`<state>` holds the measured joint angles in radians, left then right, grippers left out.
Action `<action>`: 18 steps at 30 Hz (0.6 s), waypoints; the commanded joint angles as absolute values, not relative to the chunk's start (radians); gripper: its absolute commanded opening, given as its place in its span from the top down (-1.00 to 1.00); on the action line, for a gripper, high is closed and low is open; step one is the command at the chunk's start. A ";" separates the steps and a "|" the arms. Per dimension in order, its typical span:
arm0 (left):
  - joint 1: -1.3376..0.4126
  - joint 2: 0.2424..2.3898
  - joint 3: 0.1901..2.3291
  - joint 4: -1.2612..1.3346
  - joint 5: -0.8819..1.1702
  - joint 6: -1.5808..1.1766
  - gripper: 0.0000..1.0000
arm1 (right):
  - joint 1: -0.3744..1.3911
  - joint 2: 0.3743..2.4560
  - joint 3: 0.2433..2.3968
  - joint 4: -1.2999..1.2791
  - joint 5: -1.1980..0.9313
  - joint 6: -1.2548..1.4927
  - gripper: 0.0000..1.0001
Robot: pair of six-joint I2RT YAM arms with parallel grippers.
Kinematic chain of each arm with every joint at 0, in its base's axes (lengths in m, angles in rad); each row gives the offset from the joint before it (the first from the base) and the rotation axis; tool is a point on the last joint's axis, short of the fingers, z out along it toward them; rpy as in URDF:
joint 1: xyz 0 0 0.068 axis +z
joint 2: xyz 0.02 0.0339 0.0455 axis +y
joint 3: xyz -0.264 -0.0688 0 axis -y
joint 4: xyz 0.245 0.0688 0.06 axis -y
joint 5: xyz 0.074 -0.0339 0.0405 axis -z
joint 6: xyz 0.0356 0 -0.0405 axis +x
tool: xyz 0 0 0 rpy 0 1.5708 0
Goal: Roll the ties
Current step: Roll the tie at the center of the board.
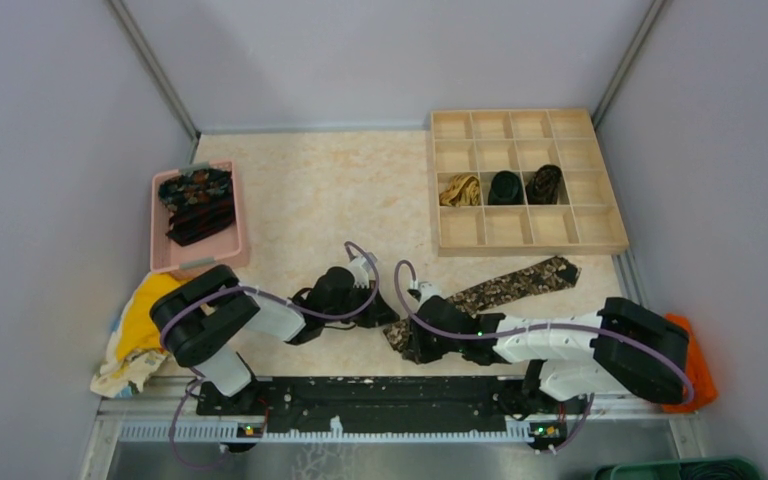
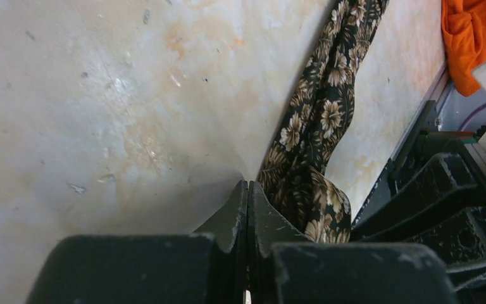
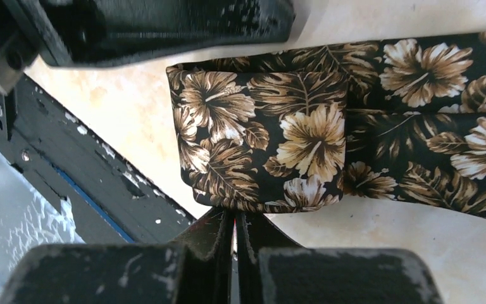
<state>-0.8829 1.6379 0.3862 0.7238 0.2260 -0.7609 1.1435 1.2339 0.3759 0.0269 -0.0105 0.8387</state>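
The marbled desk (image 1: pixel 320 190) lay under the floral tie (image 1: pixel 505 288), which stretched flat across it. Just beyond that tie's wide end stood the wooden compartment tray (image 1: pixel 432 180). Well off to the tie's left sat the pink tray (image 1: pixel 240 235) with dark patterned ties (image 1: pixel 196 203) heaped in it. The yellow cloth (image 1: pixel 145 320) lay farther left of the tie and the orange cloth (image 1: pixel 688 360) off to its right. The tie's narrow end was folded over on itself, and both my claws were there. My left claw (image 2: pixel 248 190) was pressed together just beside the fabric, and my right claw (image 3: pixel 234 218) was pressed together at the fold's edge. Beyond the tie, one row of the compartment tray held a golden-tan roll (image 1: pixel 459 189), a dark green roll (image 1: pixel 505 187) and a brown-black roll (image 1: pixel 544 184).
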 commanded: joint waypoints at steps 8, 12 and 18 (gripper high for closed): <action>-0.927 1.691 0.315 0.663 0.245 -0.832 1.00 | 1.150 1.374 0.430 0.075 0.081 0.814 1.00; -0.930 1.688 0.306 0.655 0.231 -0.838 1.00 | 1.150 1.406 0.462 0.049 0.084 0.804 1.00; -0.930 1.626 0.354 0.462 0.056 -0.791 1.00 | 1.151 1.295 0.464 -0.081 0.091 0.800 1.00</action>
<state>-0.9165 1.6314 0.3565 0.7490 0.2001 -0.8448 1.1435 1.3571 0.4591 0.0795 0.0334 0.8307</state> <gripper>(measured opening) 0.005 0.003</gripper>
